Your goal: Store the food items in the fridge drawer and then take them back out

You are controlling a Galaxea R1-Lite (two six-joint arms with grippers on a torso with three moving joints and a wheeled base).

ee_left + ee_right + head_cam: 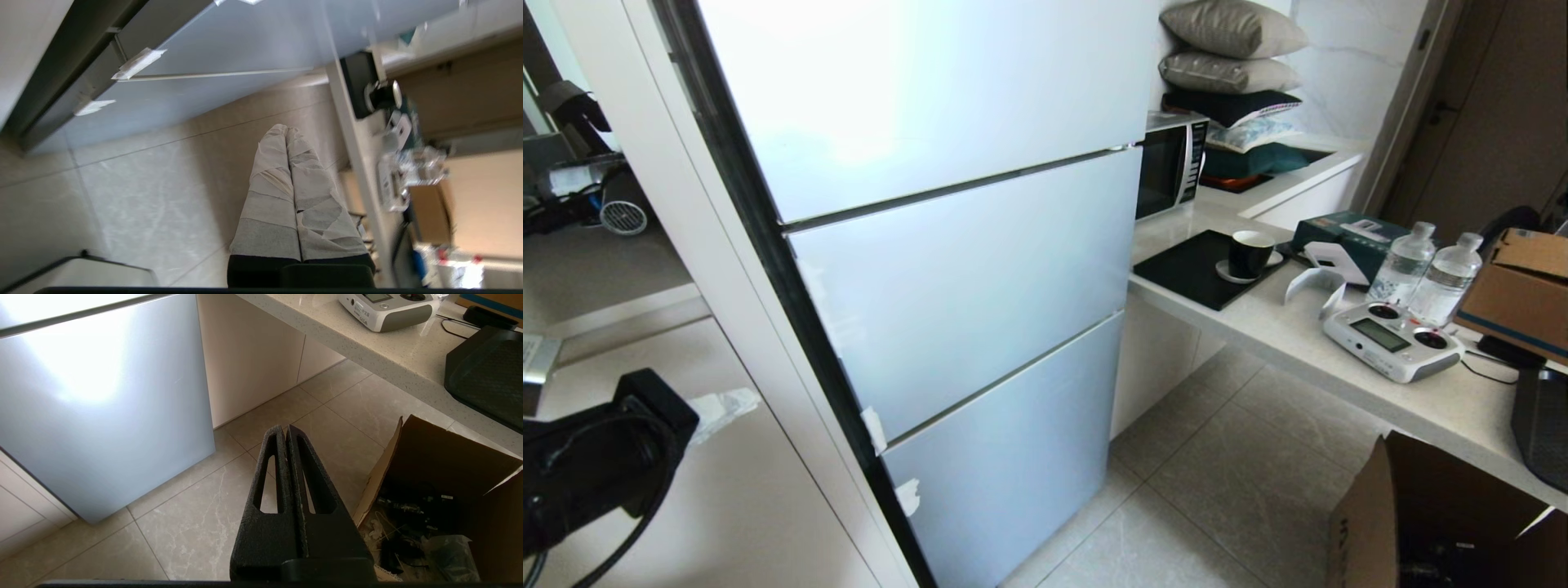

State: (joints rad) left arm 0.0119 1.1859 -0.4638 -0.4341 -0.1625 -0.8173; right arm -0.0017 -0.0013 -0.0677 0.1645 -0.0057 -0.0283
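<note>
The fridge stands closed, and the fridge drawer (964, 294) shows only as its pale blue glossy middle front panel, between the top door and the lowest panel (1013, 457). The food items are out of view. My left arm (596, 465) is at the lower left, beside the fridge's left side. Its gripper (286, 130) has white-taped fingers pressed together, holds nothing, and hangs over the floor tiles in front of the lowest panel (163, 106). My right gripper (284, 430) is shut and empty, low above the floor to the right of the fridge.
A white counter (1307, 359) runs along the right with a black mat (1188, 273), a dark cup (1250, 253), two water bottles (1425, 273), a grey remote controller (1392, 339) and a microwave (1172, 163). An open cardboard box (433, 490) sits on the floor.
</note>
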